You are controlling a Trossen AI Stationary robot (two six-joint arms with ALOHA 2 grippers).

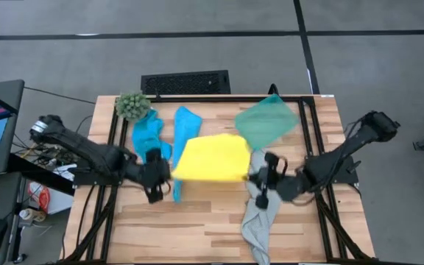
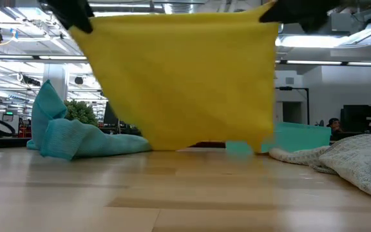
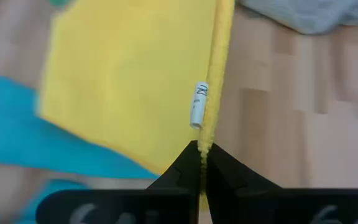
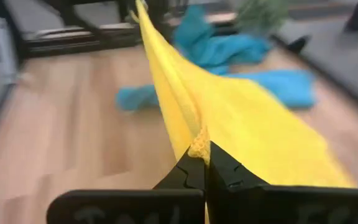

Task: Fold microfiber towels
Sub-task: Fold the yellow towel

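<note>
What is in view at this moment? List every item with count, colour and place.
yellow towel: 1, yellow, held spread above the table centre, between both grippers
blue towels: 2, turquoise, crumpled on the table's left half, beside the plant
grey towel: 1, pale grey, limp by the right front edge
green bin: 1, translucent green, back right
plant: 1, fuzzy green, back left corner
table: 1, light wood
left gripper: shut on one yellow towel corner
right gripper: shut on the opposite corner

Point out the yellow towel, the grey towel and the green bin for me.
yellow towel (image 1: pixel 210 157), high view, middle of the spread cloth.
grey towel (image 1: pixel 258 221), high view, lower part of the crumpled strip.
green bin (image 1: pixel 265 122), high view, its translucent wall.
</note>
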